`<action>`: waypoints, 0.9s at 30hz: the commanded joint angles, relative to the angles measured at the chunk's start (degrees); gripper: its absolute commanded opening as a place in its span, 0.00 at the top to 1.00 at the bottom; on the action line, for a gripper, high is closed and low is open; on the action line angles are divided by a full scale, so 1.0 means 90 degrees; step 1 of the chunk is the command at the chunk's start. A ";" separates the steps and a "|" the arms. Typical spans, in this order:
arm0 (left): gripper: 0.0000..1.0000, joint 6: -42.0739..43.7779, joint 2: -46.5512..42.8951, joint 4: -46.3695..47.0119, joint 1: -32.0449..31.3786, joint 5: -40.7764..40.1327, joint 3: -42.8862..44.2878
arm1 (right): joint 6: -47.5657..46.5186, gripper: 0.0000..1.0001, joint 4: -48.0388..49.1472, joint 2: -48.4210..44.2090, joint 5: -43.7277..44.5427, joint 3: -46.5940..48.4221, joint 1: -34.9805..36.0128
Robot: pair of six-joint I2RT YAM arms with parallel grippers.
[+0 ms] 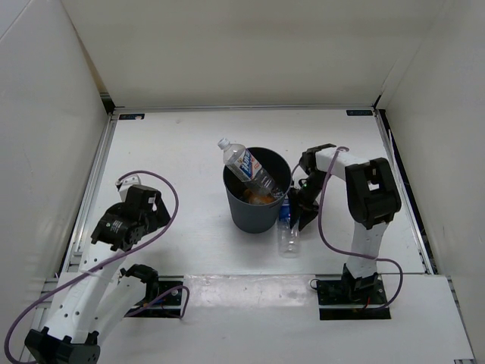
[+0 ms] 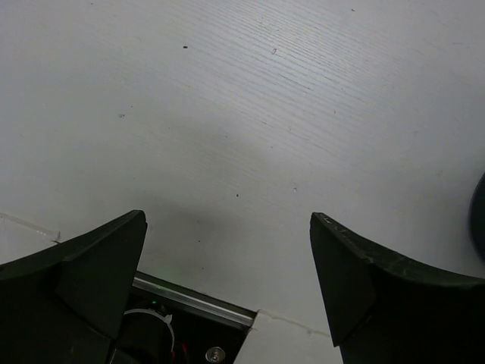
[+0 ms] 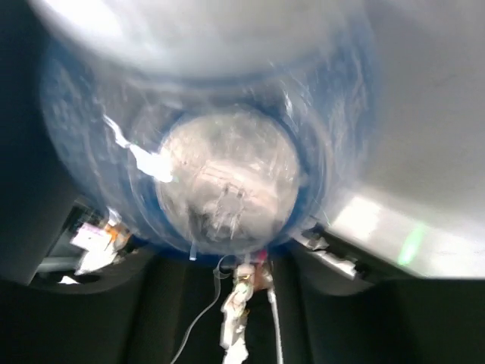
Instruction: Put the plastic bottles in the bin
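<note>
Two bottles are already in the bin: an orange bottle and a leaning bottle. The third bottle is seen lying just beside the bin, between the right pincer's jaws; whether it is pinched cannot be told. The left pincer is spread, empty. The third bottle is judged light, slippery and crushable, best taken at its label.

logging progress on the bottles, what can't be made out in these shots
- Top view: orange bottle mostly hidden by the bin wall and the white-and-blue-labelled bottle.
- Right wrist view: blue-labelled bottle blurred, filling the frame; label unreadable.
- Whether the right gripper clamps that bottle: too dark and small from above, blurred up close.
</note>
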 commanded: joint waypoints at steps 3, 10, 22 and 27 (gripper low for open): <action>0.01 0.0192 0.0016 0.0055 -0.0022 0.0263 0.0276 | -0.0013 0.81 0.0203 -0.0397 0.0140 -0.0134 0.0056; 0.01 0.0563 -0.0091 0.0592 -0.0032 0.0664 0.0052 | -0.0736 0.73 0.0223 -0.1551 0.1059 -0.0008 -0.0724; 0.01 0.0574 -0.0609 0.1334 -0.0032 0.0918 -0.0427 | 0.1390 0.10 0.1031 -0.2625 -0.0435 -0.0632 -0.3000; 0.01 0.0388 -0.1165 0.1207 -0.0080 0.0801 -0.0485 | 0.1578 0.10 0.1014 -0.2734 0.0588 -0.0496 -0.1881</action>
